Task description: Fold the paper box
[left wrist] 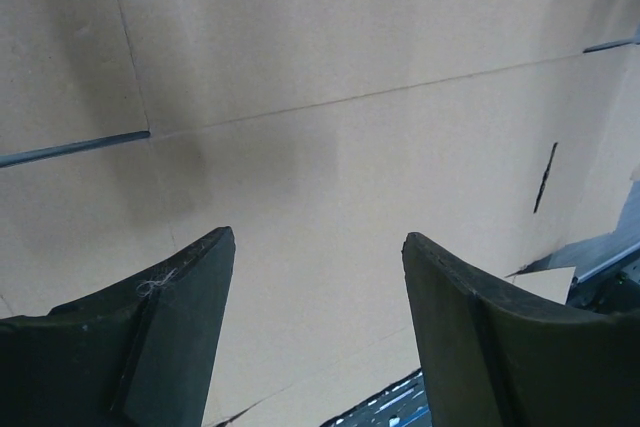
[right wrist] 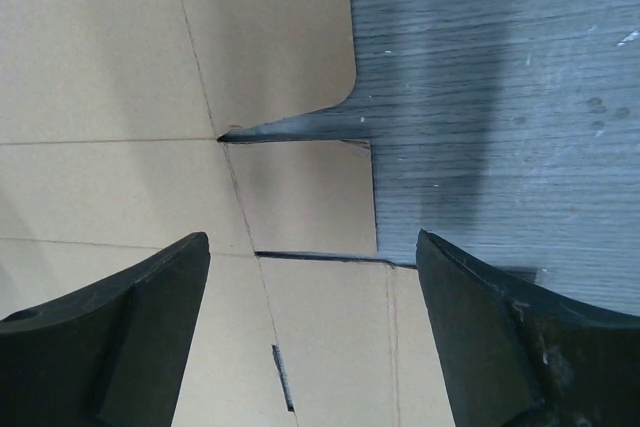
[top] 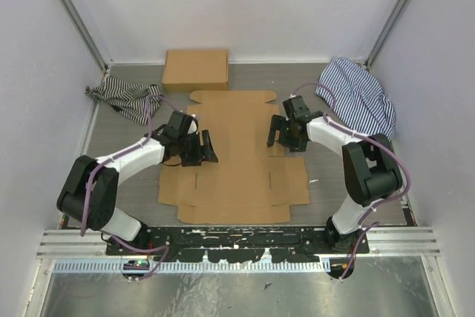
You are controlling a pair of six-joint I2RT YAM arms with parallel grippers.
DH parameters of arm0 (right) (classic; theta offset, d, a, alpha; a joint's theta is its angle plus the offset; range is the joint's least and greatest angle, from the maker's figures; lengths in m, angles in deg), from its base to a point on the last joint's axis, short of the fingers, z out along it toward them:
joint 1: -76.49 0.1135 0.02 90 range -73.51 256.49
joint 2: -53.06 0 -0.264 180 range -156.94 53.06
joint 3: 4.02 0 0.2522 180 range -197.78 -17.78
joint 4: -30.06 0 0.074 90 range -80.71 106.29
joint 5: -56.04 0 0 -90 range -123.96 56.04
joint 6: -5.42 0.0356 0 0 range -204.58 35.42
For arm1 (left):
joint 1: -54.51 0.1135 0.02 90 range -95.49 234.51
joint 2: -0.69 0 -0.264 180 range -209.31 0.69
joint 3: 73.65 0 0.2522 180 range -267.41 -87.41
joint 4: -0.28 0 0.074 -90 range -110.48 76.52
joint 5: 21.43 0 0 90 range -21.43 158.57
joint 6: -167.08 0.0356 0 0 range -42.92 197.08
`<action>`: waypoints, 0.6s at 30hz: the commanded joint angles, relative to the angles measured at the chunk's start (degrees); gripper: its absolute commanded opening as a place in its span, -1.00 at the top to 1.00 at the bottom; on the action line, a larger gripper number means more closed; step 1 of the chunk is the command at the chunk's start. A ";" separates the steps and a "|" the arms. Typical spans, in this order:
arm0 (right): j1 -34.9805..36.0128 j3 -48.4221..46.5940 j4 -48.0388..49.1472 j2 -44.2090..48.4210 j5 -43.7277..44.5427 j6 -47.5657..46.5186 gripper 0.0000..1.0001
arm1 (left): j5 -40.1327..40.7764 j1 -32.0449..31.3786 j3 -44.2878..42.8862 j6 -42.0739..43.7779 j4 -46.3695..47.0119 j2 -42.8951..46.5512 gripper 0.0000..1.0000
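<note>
Both pincers gape empty: left gripper (top: 205, 146) over the left side of the paper box (top: 234, 168), right gripper (top: 275, 133) at its right-edge flaps. Box lies flat and unfolded mid-table (top: 330, 176), matte brown cardboard with scored creases, slits, rounded tabs. Probably light, stiff between creases, hard to pinch flat; take a side flap by its free edge.

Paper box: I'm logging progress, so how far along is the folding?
Done: nothing; the paper box lies as a flat sheet. In hand: left tool and right tool, both open, poised over its sides, holding nothing. Left: every flap and tab to fold.
</note>
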 commanded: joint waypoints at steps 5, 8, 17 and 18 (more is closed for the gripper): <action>0.06 -0.95 4.89 -1.71 -4.23 0.27 -0.78 | 2.42 -0.18 -0.42 -0.26 1.33 -4.26 -0.49; 0.05 -1.65 4.74 -3.18 -4.46 0.03 -0.78 | 2.89 -0.23 -1.38 -0.61 0.05 -6.84 -0.48; 0.45 -1.65 4.16 -4.61 -2.15 0.41 -0.79 | 6.41 -0.94 -2.45 0.13 -3.63 -11.49 -0.46; 0.50 -1.63 4.16 -4.66 -2.26 0.34 -0.79 | 6.80 -0.89 -2.44 0.30 -3.99 -11.81 -0.46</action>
